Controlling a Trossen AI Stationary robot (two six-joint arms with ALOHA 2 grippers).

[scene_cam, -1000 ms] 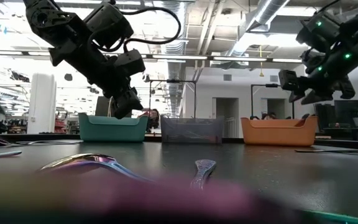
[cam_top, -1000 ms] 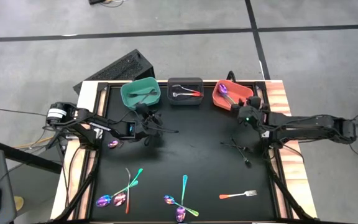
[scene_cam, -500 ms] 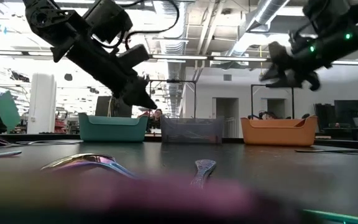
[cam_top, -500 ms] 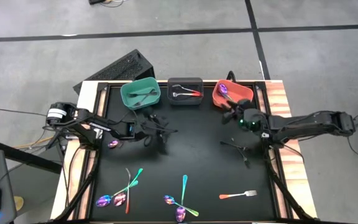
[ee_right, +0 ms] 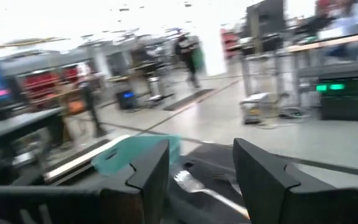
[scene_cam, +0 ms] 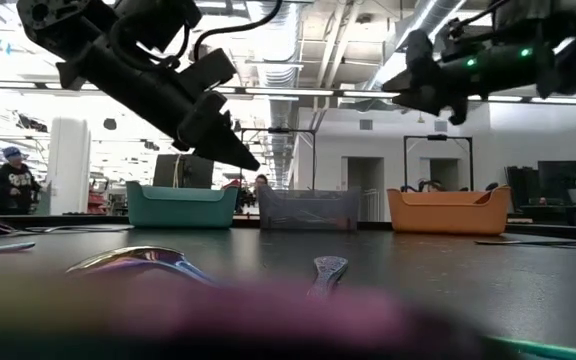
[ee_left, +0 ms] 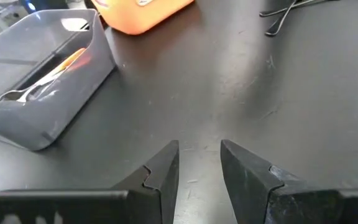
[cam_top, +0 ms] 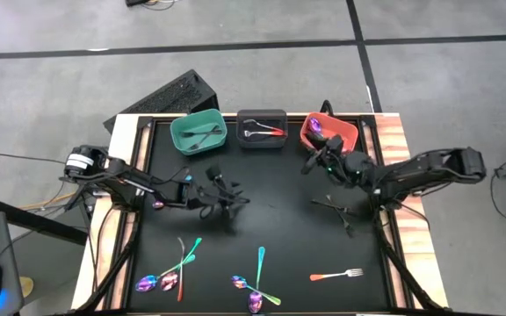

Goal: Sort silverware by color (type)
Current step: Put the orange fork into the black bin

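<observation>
My left gripper point(cam_top: 232, 198) point(ee_left: 199, 146) hangs open over the black mat point(cam_top: 279, 228), in front of the teal bin point(cam_top: 198, 133) and the dark grey bin point(ee_left: 42, 93). My right gripper point(cam_top: 309, 163) point(ee_right: 201, 146) is open and about level, in front of the orange bin point(cam_top: 328, 134). Neither holds anything. Silverware lies flat on the mat: two dark pieces point(cam_top: 336, 209), an orange-handled fork point(cam_top: 336, 275), iridescent pieces point(cam_top: 178, 263) point(cam_top: 257, 281) and a purple spoon point(cam_top: 159, 204).
The three bins stand in a row at the mat's far edge. The grey one holds an orange-handled fork point(cam_top: 264, 132), the orange one a purple spoon point(cam_top: 316, 128), the teal one a dark piece point(cam_top: 205, 133). A black box lies beyond the table's far left corner.
My left gripper has swung toward the table's right and a little toward the near edge, rolling as it went. My right gripper has moved toward the table's left, risen a little, and tipped up from pointing down to about level.
</observation>
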